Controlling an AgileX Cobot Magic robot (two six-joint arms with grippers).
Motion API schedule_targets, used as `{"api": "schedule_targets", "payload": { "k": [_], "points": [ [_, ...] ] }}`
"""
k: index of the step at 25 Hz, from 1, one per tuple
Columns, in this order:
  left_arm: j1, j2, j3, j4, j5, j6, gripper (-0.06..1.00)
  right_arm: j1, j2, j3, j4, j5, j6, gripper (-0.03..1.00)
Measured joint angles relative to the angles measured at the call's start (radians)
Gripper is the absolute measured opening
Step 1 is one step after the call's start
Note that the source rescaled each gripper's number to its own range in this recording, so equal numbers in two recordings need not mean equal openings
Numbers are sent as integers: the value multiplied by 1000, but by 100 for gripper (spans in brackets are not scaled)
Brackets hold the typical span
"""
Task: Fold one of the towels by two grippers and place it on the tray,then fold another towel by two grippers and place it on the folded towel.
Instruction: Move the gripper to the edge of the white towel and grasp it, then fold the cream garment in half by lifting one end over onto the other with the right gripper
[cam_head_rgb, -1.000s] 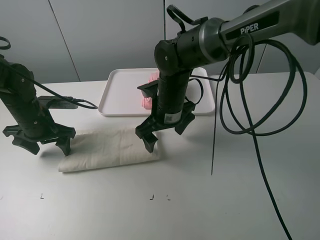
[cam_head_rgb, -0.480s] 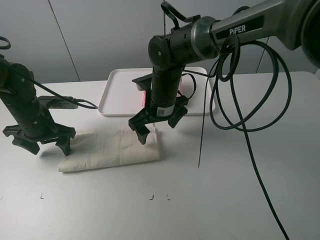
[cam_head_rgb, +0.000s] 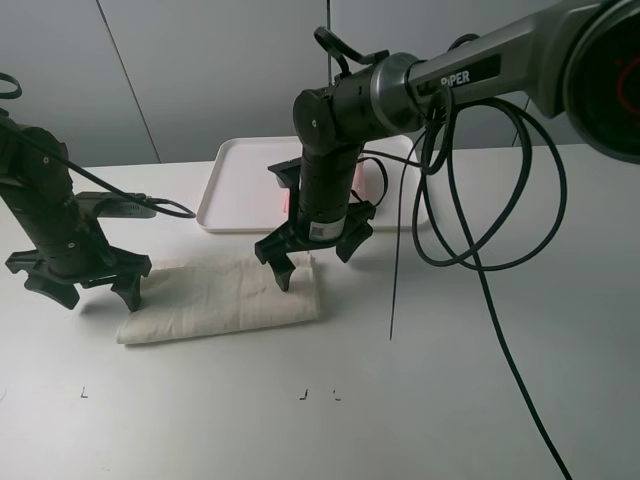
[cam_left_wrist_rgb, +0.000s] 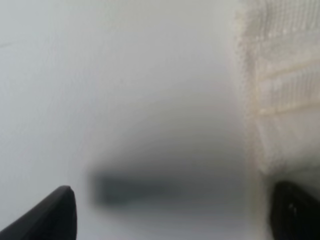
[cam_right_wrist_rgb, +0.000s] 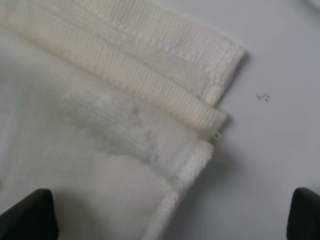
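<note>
A cream off-white terry towel (cam_head_rgb: 220, 297) is lying folded into a long band on the white table (cam_head_rgb: 480, 380), stretching between the two arms. The left gripper (cam_head_rgb: 85, 285) is standing over the band's left end with its claw-like fingers spread wide and holding nothing; in the left wrist view one dark fingertip (cam_left_wrist_rgb: 52, 215) is showing over bare table while the other is sitting at the edge of the towel (cam_left_wrist_rgb: 280, 85), whose ribbed hem is running alongside. The right gripper (cam_head_rgb: 312, 258), on the arm marked PiPER, is hanging over the band's right end, near the upper right corner, its fingers likewise splayed fully apart and gripping nothing. The right wrist view is looking straight down on that corner of the towel (cam_right_wrist_rgb: 100, 120), where stacked layers and two woven hems are lying one over the other, with both fingertips (cam_right_wrist_rgb: 30, 215) just peeking in at the frame edges. Behind the towel, the white tray (cam_head_rgb: 240, 190) is sitting toward the back of the table, and the pale pink towel (cam_head_rgb: 292, 200) is resting on it, mostly hidden behind the right arm. Black cables (cam_head_rgb: 480, 230) are looping down from that arm onto the table.
</note>
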Motion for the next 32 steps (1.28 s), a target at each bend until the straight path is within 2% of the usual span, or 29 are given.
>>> {"api": "schedule_targets", "payload": {
  "k": [7,10,20,22,32],
  "points": [
    [0,0,0,6,0,0,100,0,30,-4,40,11,2,90],
    [0,0,0,6,0,0,100,0,35,-4,53,11,2,81],
    [0,0,0,8,0,3,100,0,52,-13,128,-8,-9,14],
    [0,0,0,8,0,9,100,0,53,-13,145,-12,-22,4],
    [0,0,0,8,0,14,100,0,48,-13,148,-13,-53,4]
  ]
}}
